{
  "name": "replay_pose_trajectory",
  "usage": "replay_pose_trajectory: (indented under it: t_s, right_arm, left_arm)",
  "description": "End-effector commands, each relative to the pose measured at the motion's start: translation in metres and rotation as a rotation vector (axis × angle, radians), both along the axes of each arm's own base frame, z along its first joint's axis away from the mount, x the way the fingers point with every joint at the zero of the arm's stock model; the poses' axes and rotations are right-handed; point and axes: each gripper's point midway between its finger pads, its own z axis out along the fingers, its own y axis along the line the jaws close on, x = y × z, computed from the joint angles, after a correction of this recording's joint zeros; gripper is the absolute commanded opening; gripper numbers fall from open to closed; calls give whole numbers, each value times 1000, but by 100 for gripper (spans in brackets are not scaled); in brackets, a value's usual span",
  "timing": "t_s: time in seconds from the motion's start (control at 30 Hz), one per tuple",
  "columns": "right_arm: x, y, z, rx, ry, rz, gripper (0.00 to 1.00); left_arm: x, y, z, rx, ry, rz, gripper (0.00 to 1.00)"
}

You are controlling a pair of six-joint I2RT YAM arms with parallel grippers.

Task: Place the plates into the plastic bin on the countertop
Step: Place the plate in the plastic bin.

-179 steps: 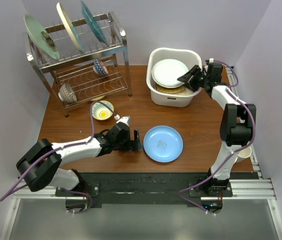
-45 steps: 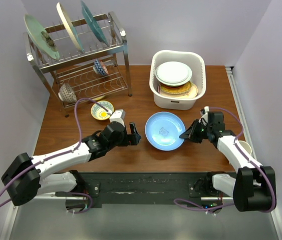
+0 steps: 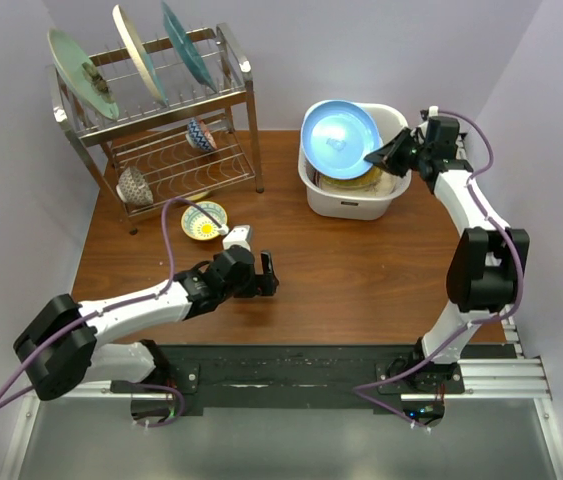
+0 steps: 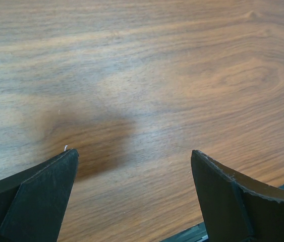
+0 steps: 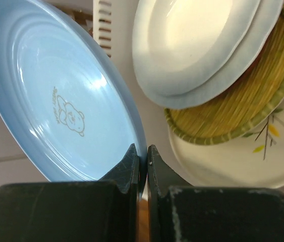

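At the far edge of the wooden surface [image 3: 381, 290], the blue plate [image 3: 339, 140] hangs tilted over the plastic bin [image 3: 351, 206], rim clamped between the right fingers [image 5: 124, 171], and may clatter onto the stacked plates [image 5: 197, 40] if released steeply; the left fingers [image 4: 36, 201] stand apart.

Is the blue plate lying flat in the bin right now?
No, the blue plate is tilted steeply on edge, its rim pinched in the right gripper.

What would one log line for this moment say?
right claw: shut on blue plate, tilted above white bin | left claw: open, empty, over table
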Motion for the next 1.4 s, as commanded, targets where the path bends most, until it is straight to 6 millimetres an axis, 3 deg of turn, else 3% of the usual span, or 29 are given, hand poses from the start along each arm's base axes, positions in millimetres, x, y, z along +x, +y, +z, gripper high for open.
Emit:
replay_pose_trajectory:
  t_s: [0.0,0.23,0.4,0.57,0.67,0.93,1.0,1.07,1.1,1.17,1.2,1.23,1.3,1.37]
  right_arm:
    - [34,-11,9,42,-35,-59,0]
    - [62,-23,-16,35,11,-100,0]
    - [81,-37,-21,21,14,-139,0]
    - [90,-38,-18,30,10,-136,1]
    - [91,-38,-19,30,14,-129,9]
    - [92,-37,-26,27,30,-113,50]
    - [87,-35,-17,40,20,-108,58]
    - [80,-35,-15,45,8,-113,66]
    - [75,-36,-2,38,-14,-119,68]
    - [65,-36,-7,27,-2,-118,72]
    - [58,-35,5,22,-22,-117,72]
    - [51,-35,-4,17,-4,-116,73]
    - [39,-35,8,4,-35,-110,74]
    - [24,-36,-1,-18,-15,-110,85]
  left_arm:
    - [11,-9,13,1,-43,-7,99]
    - [9,-5,4,43,-25,-22,99]
    - [11,-5,2,54,-24,-22,99]
    - [9,-3,-1,66,-20,-22,99]
    - [9,-2,-1,69,-18,-23,99]
    - [8,2,0,73,-18,-11,99]
    - [7,4,1,68,-19,-1,99]
    - [5,6,0,58,-15,7,99]
    - [5,6,3,48,-21,8,100]
    - [3,7,4,32,-25,12,100]
    - [3,7,6,24,-32,13,100]
    - [3,6,9,15,-36,11,100]
    - [2,8,9,10,-38,13,100]
    - [1,7,9,6,-35,11,100]
